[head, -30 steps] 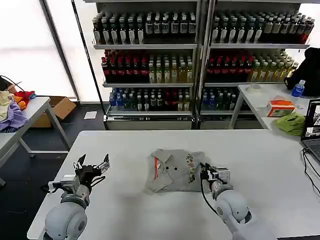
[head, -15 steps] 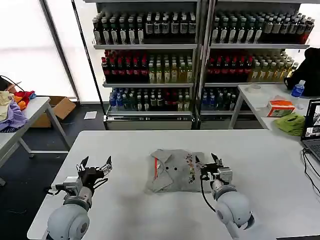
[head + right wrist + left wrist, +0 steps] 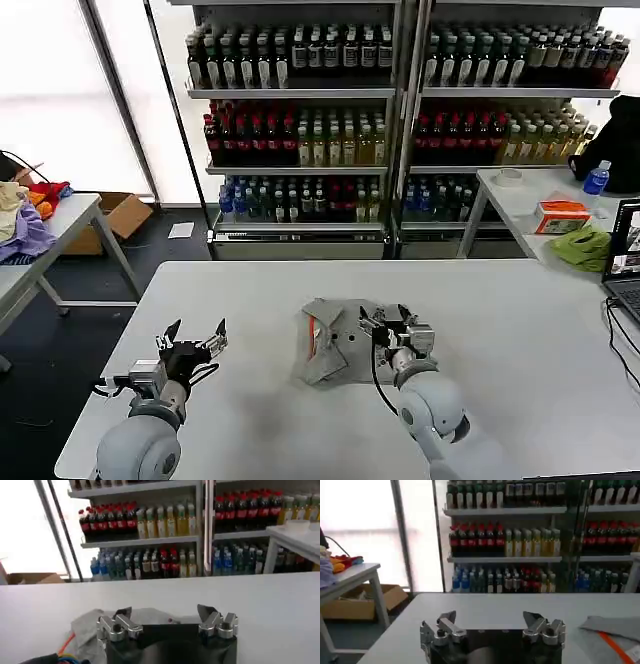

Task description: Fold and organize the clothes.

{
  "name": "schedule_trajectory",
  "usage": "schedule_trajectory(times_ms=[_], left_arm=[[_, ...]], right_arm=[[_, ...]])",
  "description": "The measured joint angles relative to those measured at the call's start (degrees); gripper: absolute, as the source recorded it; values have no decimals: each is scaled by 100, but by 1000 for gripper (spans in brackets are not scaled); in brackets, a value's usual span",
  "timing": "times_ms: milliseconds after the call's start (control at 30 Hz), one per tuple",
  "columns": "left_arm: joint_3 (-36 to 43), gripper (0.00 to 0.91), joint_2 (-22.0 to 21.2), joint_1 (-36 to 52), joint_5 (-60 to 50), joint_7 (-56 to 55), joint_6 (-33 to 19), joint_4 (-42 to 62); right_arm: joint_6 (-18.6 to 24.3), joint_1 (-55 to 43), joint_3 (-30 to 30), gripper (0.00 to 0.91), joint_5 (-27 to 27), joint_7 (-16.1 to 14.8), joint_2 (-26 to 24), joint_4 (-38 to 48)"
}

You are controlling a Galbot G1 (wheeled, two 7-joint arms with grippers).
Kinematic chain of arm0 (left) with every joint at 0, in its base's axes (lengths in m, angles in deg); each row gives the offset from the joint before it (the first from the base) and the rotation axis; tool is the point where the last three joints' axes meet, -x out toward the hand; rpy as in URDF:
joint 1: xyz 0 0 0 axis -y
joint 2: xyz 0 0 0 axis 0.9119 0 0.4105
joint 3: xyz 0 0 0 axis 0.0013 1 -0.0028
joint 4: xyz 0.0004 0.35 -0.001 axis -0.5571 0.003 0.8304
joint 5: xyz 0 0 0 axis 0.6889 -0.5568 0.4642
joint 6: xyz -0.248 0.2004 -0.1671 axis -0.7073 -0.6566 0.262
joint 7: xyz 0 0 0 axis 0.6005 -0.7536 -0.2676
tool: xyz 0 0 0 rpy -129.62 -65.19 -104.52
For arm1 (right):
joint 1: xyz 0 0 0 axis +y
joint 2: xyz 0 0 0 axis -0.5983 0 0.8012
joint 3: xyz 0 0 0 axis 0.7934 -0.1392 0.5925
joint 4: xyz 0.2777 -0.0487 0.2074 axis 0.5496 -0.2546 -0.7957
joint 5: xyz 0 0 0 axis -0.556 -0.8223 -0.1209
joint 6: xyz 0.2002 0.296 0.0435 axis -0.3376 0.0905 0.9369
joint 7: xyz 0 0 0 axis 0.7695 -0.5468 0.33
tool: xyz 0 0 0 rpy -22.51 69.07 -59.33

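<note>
Shirt: grey shirt (image 3: 335,343), red-lined collar, lies folded at the middle of the white desk (image 3: 520,330).
Right gripper (image 3: 391,325): over the shirt's right part, fingers spread wide, nothing visibly held.
Left gripper (image 3: 195,340): above bare desk, well apart from the shirt on its left, fingers spread, empty.

White counter (image 3: 250,300) in front. Behind: shelves (image 3: 400,120) w/ rows of bottles, bright window (image 3: 60,100) at left, dark floor (image 3: 60,330). Side tables L (image 3: 70,215) & R (image 3: 520,195); cardboard box (image 3: 120,215) on floor.
</note>
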Motion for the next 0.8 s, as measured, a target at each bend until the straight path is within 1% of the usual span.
schedule_trajectory(times_ms=[133,300,567,800], left_arm=[[-20,907,2,-50,2,22,0,-25],[-58,907,14,-103,6,35,-2,-34],[-43,907,1,-130,10,48,-3,-45],[-90,907,18,-220,5,90,-11,-83]], right_arm=[[-37,-167,-50,907,-34,193,122,236],[-96,-238,-59,907,89,362,153,491],[-125,-369,-60,907,180,395,268,833],[-152,-395,-33,907,156,391,306,1041]])
